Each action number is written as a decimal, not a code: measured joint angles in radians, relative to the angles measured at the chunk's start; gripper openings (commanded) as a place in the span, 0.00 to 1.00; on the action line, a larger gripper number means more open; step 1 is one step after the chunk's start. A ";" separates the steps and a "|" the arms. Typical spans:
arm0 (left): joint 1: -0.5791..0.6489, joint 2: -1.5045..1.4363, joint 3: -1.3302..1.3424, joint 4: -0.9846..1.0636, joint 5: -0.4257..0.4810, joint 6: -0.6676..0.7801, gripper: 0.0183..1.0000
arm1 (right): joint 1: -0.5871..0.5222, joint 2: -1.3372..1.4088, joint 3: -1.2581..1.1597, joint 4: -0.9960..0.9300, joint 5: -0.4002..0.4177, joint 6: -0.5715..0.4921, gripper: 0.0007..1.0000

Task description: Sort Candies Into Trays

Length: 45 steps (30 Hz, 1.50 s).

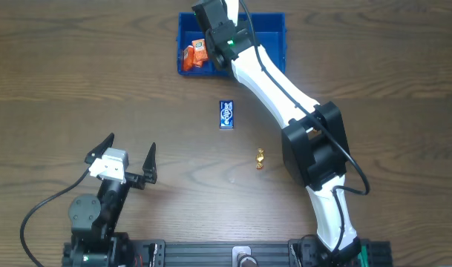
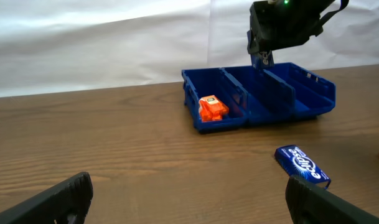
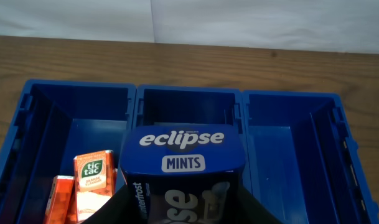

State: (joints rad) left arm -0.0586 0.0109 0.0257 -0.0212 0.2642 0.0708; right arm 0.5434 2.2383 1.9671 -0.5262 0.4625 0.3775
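My right gripper (image 1: 214, 26) hangs over the blue three-compartment tray (image 1: 274, 22) at the far side of the table, shut on a blue mint tin (image 3: 182, 168). In the right wrist view the tin sits above the front of the middle compartment (image 3: 189, 106). Orange candy boxes (image 3: 93, 177) lie in the left compartment, and the right compartment (image 3: 289, 149) is bare. A blue candy packet (image 1: 226, 115) and a small gold-wrapped candy (image 1: 260, 159) lie on the table in front of the tray. My left gripper (image 1: 131, 144) stands open near the table's front left, with nothing between its fingers.
The wooden table (image 1: 77, 81) is bare to the left of the tray and around the left gripper. The right arm (image 1: 285, 89) slants across the table from its base at the front right up to the tray.
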 measured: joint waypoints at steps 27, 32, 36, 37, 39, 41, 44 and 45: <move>0.000 0.000 0.000 0.000 0.000 0.000 1.00 | 0.150 -0.253 0.064 -0.565 -0.065 0.108 1.00; 0.000 0.000 0.000 0.000 0.000 0.000 1.00 | 0.158 -0.230 -0.030 -0.594 -0.214 0.150 1.00; 0.000 0.000 0.000 0.000 0.000 0.000 1.00 | 0.153 -0.149 -0.121 -0.598 -0.275 0.194 1.00; 0.000 0.000 0.000 0.000 0.000 0.000 1.00 | 0.152 -0.130 -0.134 -0.599 -0.285 0.201 1.00; 0.000 0.000 0.000 0.000 0.000 0.000 1.00 | 0.150 -0.090 -0.157 -0.599 -0.311 0.214 1.00; 0.000 0.000 0.000 0.000 0.000 0.000 1.00 | 0.146 -0.059 -0.172 -0.595 -0.339 0.221 1.00; 0.000 0.000 0.000 0.000 0.000 0.000 1.00 | 0.131 -0.032 -0.174 -0.577 -0.377 0.229 1.00; 0.000 0.000 0.000 0.000 0.000 0.000 1.00 | 0.126 -0.026 -0.174 -0.576 -0.385 0.233 1.00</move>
State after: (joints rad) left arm -0.0589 0.0109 0.0257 -0.0212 0.2642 0.0708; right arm 0.6689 2.2120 1.7927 -1.1023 0.0772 0.6106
